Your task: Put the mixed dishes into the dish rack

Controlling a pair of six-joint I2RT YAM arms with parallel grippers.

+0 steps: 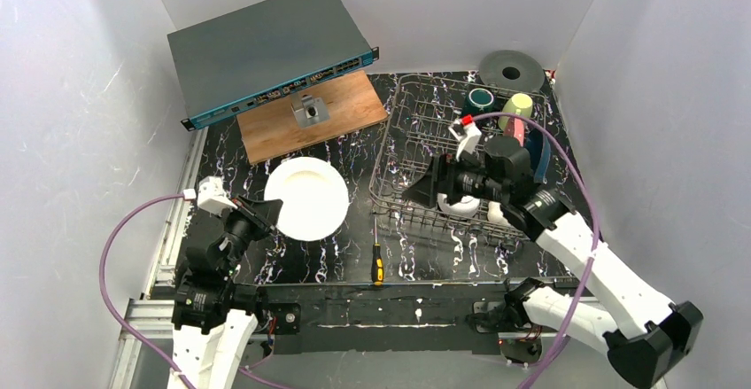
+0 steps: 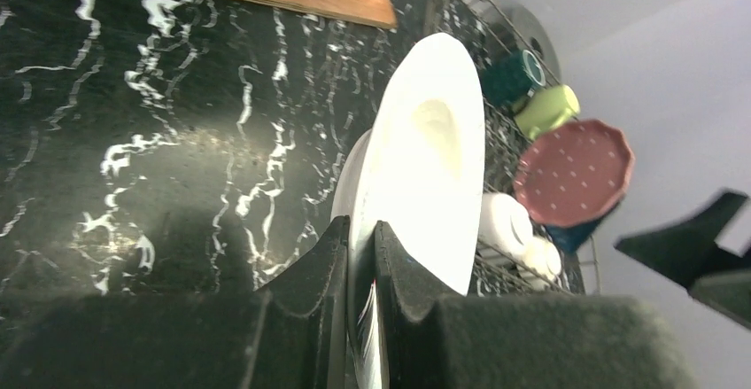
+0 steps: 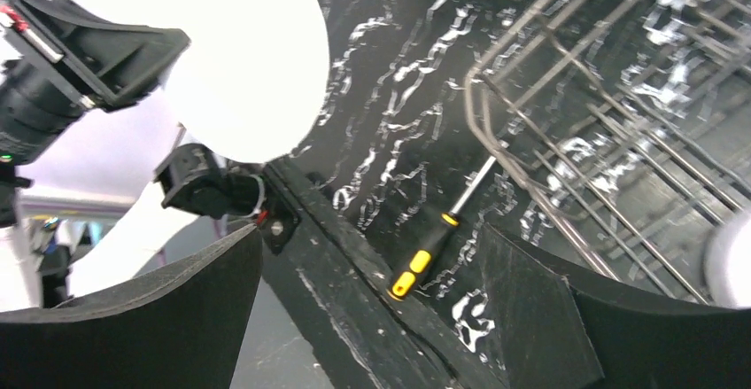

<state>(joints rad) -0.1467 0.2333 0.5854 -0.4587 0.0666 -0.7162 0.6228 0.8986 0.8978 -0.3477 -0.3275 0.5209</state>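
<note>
Nearest, the left gripper is clamped on the rim of the white plate, left of the dish rack, over whose near-left corner the right gripper hangs wide open and empty, its arm hiding the rack's middle.

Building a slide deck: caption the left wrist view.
Left claw grips the white plate by its rim; the partly loaded dish rack sits beyond.

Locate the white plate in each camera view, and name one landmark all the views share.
Top external: white plate left of centre, its edge in the left gripper.
Left wrist: plate centre, upright between the fingers.
Right wrist: plate upper left, washed out.
Shared landmark: dish rack, right of the plate in all three.
</note>
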